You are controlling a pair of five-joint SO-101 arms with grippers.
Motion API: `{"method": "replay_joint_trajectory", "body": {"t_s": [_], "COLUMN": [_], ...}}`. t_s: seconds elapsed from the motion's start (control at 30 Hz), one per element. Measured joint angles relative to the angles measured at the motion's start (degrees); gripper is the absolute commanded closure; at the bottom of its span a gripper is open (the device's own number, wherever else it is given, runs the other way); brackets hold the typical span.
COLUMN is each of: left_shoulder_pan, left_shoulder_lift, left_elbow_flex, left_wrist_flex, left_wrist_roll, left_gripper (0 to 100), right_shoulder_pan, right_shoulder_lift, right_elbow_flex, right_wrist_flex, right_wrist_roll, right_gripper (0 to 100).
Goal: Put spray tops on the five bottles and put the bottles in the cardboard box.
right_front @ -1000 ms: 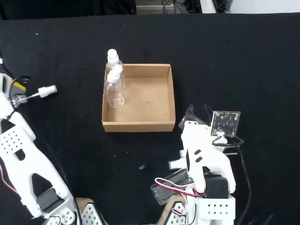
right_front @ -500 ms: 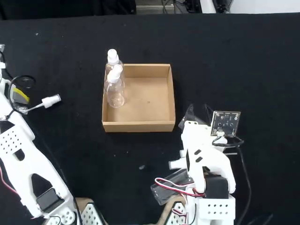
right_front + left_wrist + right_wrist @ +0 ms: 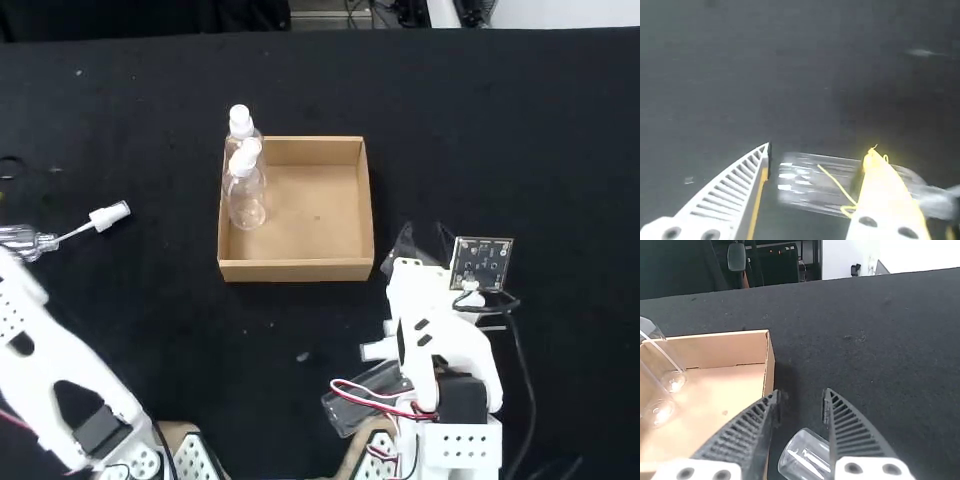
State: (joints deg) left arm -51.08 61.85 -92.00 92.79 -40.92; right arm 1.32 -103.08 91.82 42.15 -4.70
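- So: left claw [image 3: 819, 149] about half open, gripping nothing; bare bottle [image 3: 810, 182] lies on the table [image 3: 500, 120] under it, spray top [image 3: 108, 213] near it
- right claw [image 3: 801, 392] part open and empty above a second bottle [image 3: 802, 460], close to the cardboard box [image 3: 296, 272]
- two capped bottles [image 3: 245, 190] stand inside the box along one side wall
- handling guess: thin clear plastic, light, slick, dents easily; grip mid-body, gently; take tops by the collar, not the dip tube
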Motion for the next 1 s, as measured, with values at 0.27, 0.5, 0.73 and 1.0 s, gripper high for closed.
{"method": "replay_joint_trajectory", "body": {"t_s": [0.27,0.5,0.73,1.0], "left_shoulder_pan": [-7.56,-8.97,-8.62,-6.95], "left_shoulder_lift": [4.66,4.75,4.75,3.25], "left_elbow_flex": [0.00,0.00,-0.53,-0.79], "left_wrist_flex": [-4.57,-4.31,5.36,6.95], "left_wrist_roll": [-0.53,-0.53,-0.53,-0.53], "left_gripper": [78,78,78,78], "right_shoulder_pan": [0.00,0.00,0.00,0.00], "right_shoulder_lift": [0.00,0.00,0.00,0.00], "right_elbow_flex": [0.00,0.00,0.00,0.00], "right_wrist_flex": [0.00,0.00,0.00,0.00], "right_wrist_roll": [0.00,0.00,0.00,0.00], "right_gripper": [87.0,87.0,86.9,86.9]}}
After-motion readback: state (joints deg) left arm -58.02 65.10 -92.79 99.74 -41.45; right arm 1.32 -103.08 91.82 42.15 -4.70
